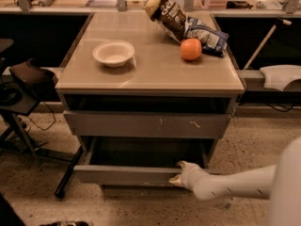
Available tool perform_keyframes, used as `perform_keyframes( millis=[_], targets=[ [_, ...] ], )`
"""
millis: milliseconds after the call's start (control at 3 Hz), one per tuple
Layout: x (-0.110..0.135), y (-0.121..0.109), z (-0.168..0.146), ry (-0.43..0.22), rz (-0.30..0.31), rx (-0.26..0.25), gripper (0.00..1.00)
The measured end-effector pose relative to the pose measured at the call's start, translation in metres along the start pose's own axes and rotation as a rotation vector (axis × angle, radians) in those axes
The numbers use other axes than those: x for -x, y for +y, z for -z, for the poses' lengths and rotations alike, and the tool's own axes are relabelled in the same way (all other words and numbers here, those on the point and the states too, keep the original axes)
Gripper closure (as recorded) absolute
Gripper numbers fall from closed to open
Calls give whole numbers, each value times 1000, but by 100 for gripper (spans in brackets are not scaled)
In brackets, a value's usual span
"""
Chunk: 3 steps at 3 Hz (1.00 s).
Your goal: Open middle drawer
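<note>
The end effector (pixel 180 174) is shown against the front of the partly opened middle drawer (pixel 122 174), which extends leftward; its opening cannot be told.

A white bowl (pixel 113 53) sits on the desk (pixel 155 76), well apart from an orange (pixel 191 49) (just beside a blue bag (pixel 209 37)) and a tilted brown bag (pixel 168 13).

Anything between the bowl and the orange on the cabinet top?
Nothing: the top is bare between bowl and orange, per the camera view. The tool sits at the front of the middle drawer.
</note>
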<state>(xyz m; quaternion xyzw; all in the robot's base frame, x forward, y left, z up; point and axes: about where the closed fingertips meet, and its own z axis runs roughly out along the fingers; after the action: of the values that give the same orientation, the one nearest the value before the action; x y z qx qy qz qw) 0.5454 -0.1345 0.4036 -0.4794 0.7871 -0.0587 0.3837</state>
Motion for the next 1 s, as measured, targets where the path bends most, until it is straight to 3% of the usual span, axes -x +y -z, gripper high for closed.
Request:
perform_keyframes(
  millis=[1000],
  targets=[
    [6, 4, 12, -3, -12, 9, 100]
  ],
)
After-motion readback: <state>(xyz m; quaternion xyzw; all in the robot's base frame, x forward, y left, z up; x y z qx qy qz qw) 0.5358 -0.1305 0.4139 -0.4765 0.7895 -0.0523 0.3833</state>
